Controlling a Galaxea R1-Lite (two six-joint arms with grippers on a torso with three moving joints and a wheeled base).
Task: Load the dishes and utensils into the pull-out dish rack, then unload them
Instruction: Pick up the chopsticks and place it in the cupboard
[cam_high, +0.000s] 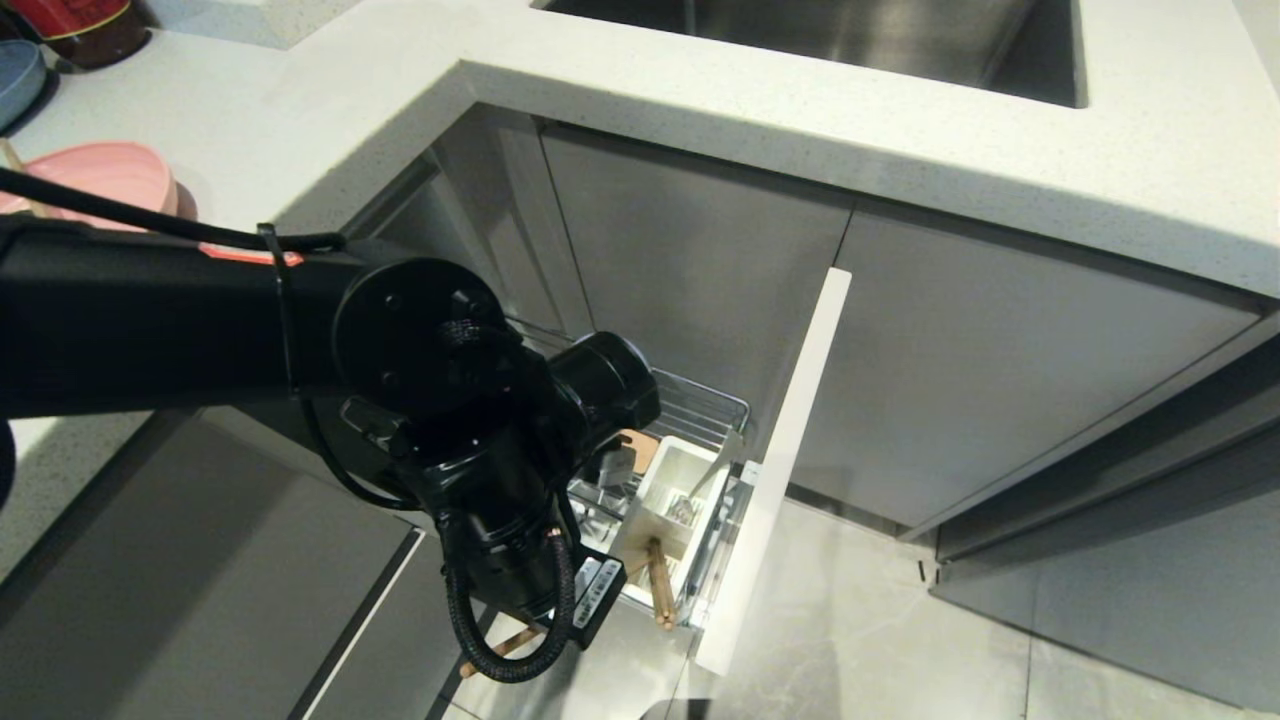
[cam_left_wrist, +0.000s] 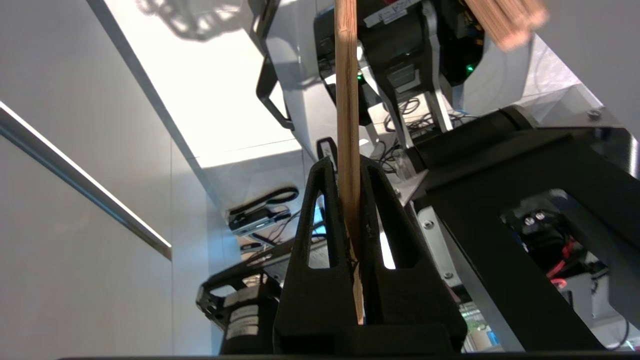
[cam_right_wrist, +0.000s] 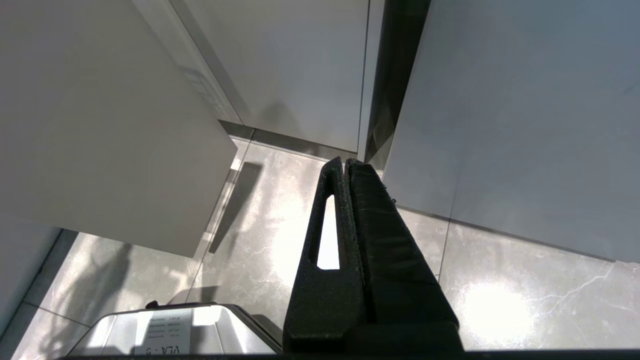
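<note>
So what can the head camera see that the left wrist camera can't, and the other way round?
Only the head view shows the pull-out dish rack with its white cutlery box, the countertop, the sink and a pink plate on the counter.

Only the left wrist view shows the left gripper shut on a wooden chopstick, and the robot's own body behind it.

Both show wooden chopsticks and grey cabinet fronts.

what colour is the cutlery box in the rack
White; the cutlery box shows best in the head view.
</note>
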